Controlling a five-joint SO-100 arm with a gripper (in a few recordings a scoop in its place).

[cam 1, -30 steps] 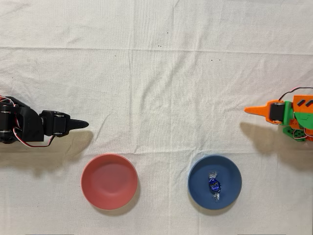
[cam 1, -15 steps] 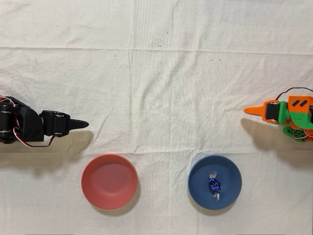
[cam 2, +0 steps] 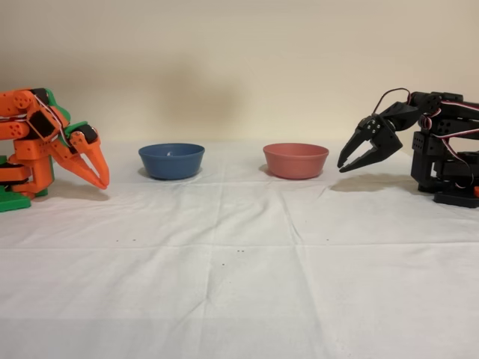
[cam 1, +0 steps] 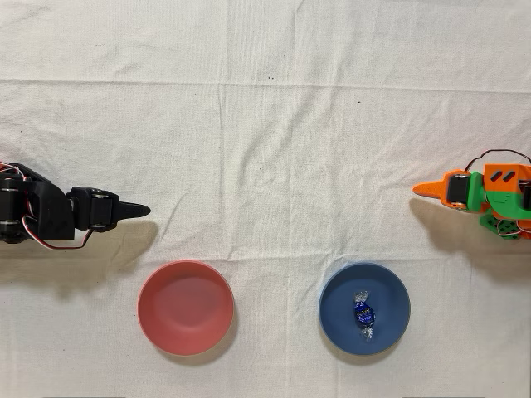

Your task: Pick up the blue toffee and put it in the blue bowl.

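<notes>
Since a second ago your orange arm has sunk a little at the right edge of the overhead view, and the gripper [cam 1: 433,189] tip now sits a touch lower in that picture; nothing else has shifted. The blue toffee [cam 1: 364,313] already lies inside the blue bowl [cam 1: 390,290], at about its centre, with its twisted ends pointing up and down in the overhead view. From the fixed view you cannot see the sweet at all, since the bowl's wall hides it. The gripper [cam 2: 99,176] holds nothing and hangs nose-down close to the cloth, well apart from the bowl; its two fingers look closed together or nearly so, though neither view makes that certain. The red bowl [cam 1: 185,307] is empty, and the black arm [cam 1: 50,214] stands idle. By my reading the placing step is done and you are in the retreat. Your next move calls only for settling the arm at rest, clear of the bowl.
</notes>
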